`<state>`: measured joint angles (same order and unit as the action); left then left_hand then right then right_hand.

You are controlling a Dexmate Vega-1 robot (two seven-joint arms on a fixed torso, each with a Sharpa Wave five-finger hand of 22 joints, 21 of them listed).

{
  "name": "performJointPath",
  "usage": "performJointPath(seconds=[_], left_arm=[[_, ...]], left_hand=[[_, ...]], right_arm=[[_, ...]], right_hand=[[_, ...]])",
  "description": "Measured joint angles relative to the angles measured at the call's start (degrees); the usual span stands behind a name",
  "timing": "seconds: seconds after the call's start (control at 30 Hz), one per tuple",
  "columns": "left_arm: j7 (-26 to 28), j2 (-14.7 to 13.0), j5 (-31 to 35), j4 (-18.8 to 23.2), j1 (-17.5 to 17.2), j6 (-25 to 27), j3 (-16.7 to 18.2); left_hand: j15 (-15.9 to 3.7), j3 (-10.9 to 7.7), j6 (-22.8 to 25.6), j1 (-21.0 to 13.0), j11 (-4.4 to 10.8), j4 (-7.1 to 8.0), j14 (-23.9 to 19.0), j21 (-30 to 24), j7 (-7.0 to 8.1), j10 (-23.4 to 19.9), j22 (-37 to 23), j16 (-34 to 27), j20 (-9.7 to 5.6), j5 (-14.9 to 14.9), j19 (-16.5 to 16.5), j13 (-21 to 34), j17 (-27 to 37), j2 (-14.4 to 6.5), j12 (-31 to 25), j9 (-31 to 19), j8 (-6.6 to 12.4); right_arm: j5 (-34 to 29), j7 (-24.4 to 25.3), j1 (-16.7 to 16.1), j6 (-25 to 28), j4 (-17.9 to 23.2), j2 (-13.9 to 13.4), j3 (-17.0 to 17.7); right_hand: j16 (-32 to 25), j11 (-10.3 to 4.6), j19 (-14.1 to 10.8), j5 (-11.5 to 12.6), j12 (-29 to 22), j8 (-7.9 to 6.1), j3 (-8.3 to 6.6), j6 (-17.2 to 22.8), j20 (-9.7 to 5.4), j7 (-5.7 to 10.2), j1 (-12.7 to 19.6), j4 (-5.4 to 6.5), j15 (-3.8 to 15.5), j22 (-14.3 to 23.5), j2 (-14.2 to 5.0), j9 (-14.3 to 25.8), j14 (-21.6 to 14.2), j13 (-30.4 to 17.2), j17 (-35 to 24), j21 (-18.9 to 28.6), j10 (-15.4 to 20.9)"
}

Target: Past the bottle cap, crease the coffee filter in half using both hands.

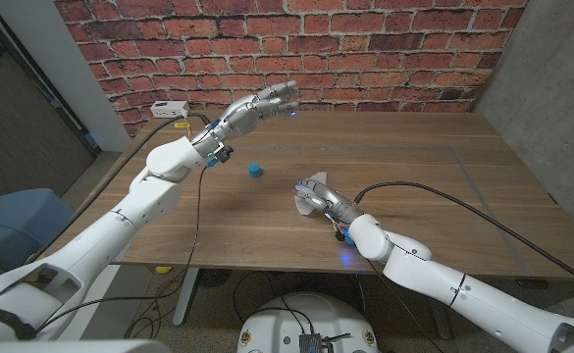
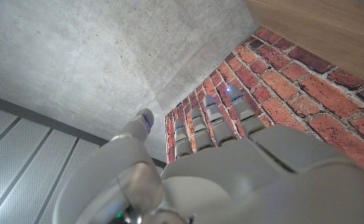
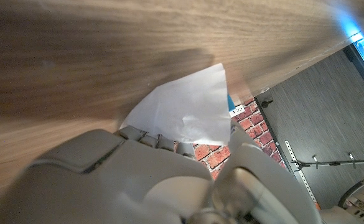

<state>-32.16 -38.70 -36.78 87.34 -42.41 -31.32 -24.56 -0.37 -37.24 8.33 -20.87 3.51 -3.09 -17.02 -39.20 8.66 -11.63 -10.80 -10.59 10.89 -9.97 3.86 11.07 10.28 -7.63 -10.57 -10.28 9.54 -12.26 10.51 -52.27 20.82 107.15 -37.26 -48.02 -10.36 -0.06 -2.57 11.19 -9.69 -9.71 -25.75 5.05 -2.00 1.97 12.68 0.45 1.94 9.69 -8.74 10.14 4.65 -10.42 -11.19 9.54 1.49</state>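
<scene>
1. One blue bottle cap (image 1: 254, 170) stood on the wooden table (image 1: 414, 167); nothing lay between it and the filter.
2. One white coffee filter (image 1: 315, 186) was near the cap, on the side away from the left arm, gripped by the right hand (image 1: 313, 199).
3. The left hand (image 1: 259, 106) hovered beyond the cap toward the brick wall (image 1: 365, 49), fingers spread, holding nothing.
4. One white box (image 1: 169, 108) sat beyond the cap at the table's far corner.
</scene>
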Motion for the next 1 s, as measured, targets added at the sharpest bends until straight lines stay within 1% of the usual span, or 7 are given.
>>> performJointPath(seconds=[0.1,0.33,0.5,0.73,0.9,0.97,1.0], left_arm=[[-0.12,0.14,-0.61,0.30,-0.23,0.00,0.33],[-0.59,0.20,-3.71,1.34,-0.82,1.26,1.16],[-0.68,0.11,-4.86,2.11,-1.10,2.55,1.55],[-0.58,-0.16,-5.66,3.28,-1.59,3.92,2.02],[-0.19,-0.35,-5.91,3.96,-1.99,4.78,2.25],[0.09,-0.43,-6.27,4.26,-2.17,5.59,2.38],[0.14,-0.44,-6.32,4.32,-2.20,5.69,2.40]], left_hand=[[0.05,0.00,-0.19,0.29,0.00,0.00,0.05,0.00,-0.19,0.00,0.00,0.00,0.00,0.00,0.00,0.00,0.00,-0.29,0.00,0.00,0.00],[0.05,-0.34,-0.49,0.14,-0.31,-0.34,0.05,0.22,-0.49,0.54,0.00,-0.01,0.18,-0.22,-0.19,0.00,-0.01,-1.21,0.00,0.00,0.00],[0.05,-0.73,-1.11,-0.10,-0.42,-0.30,0.05,0.22,-0.50,1.02,0.00,-0.01,0.18,-0.22,-0.19,-0.01,-0.01,-1.45,0.00,0.01,0.00],[0.27,-1.04,-2.05,-0.10,-0.20,-0.55,-0.17,0.22,-0.37,1.85,0.01,-0.01,0.42,-0.22,0.05,-0.01,-0.01,-1.45,0.00,0.01,0.00],[0.27,-1.52,-3.06,-0.32,-0.27,-0.55,-0.17,0.22,-0.40,2.31,-0.23,-0.01,0.41,-0.43,0.05,-0.01,-0.01,-1.67,-0.01,0.01,0.00],[0.27,-1.52,-3.16,-0.32,-0.27,-0.55,-0.17,0.22,-0.50,2.31,-0.28,-0.01,0.41,-0.43,0.05,-0.01,-0.01,-1.67,-0.01,0.01,0.00],[0.27,-1.52,-3.16,-0.32,-0.27,-0.55,-0.17,0.22,-0.50,2.31,-0.28,-0.01,0.41,-0.43,0.05,-0.01,-0.01,-1.67,-0.01,0.01,-0.01]], right_arm=[[-1.15,-0.76,0.18,1.02,0.05,-0.02,-0.28],[-4.16,-3.18,1.46,3.48,-0.32,-0.15,-2.40],[-5.59,-5.12,2.13,5.03,-0.60,-0.27,-3.47],[-7.61,-8.96,3.42,8.85,-0.53,-0.37,-5.07],[-8.84,-13.64,4.98,13.31,0.00,-0.32,-6.55],[-9.29,-15.84,7.23,15.32,0.23,-0.09,-8.65],[-9.41,-16.38,7.56,15.78,0.25,-0.04,-9.00]], right_hand=[[0.00,0.14,2.53,0.00,0.00,0.00,1.05,-2.72,0.08,-0.20,-0.10,0.45,0.00,0.00,0.10,0.00,2.50,0.00,0.20,0.22,-2.57],[0.02,0.15,7.72,-0.39,0.00,0.00,4.83,-6.22,-0.03,-0.50,-3.92,1.57,-0.49,0.00,3.89,0.11,5.11,0.00,0.11,0.21,-7.06],[-0.02,-1.73,12.03,0.75,0.00,0.00,8.97,-9.83,-0.02,0.84,-10.42,5.17,-0.18,0.10,5.77,0.15,5.43,0.00,-0.23,0.21,-10.79],[-0.04,-4.57,12.46,2.56,0.00,0.00,14.66,-14.70,-0.25,3.05,-13.73,10.03,0.01,0.05,5.57,0.15,5.81,0.00,-0.41,-0.31,-11.32],[0.17,-5.20,14.53,3.23,-0.29,0.00,18.19,-14.70,-1.91,3.06,-14.03,10.70,0.28,0.01,5.26,0.15,6.04,0.02,-0.38,-0.68,-11.33],[0.17,-5.69,18.17,3.23,0.02,0.00,18.39,-14.70,-5.37,3.06,-14.03,10.78,3.63,0.01,5.26,0.13,9.43,0.43,-0.36,-0.68,-11.88],[0.17,-5.69,18.16,3.23,0.02,0.00,18.39,-14.70,-5.38,3.06,-14.03,10.78,3.63,0.01,5.26,0.13,9.43,0.43,-0.36,-0.67,-11.87]])
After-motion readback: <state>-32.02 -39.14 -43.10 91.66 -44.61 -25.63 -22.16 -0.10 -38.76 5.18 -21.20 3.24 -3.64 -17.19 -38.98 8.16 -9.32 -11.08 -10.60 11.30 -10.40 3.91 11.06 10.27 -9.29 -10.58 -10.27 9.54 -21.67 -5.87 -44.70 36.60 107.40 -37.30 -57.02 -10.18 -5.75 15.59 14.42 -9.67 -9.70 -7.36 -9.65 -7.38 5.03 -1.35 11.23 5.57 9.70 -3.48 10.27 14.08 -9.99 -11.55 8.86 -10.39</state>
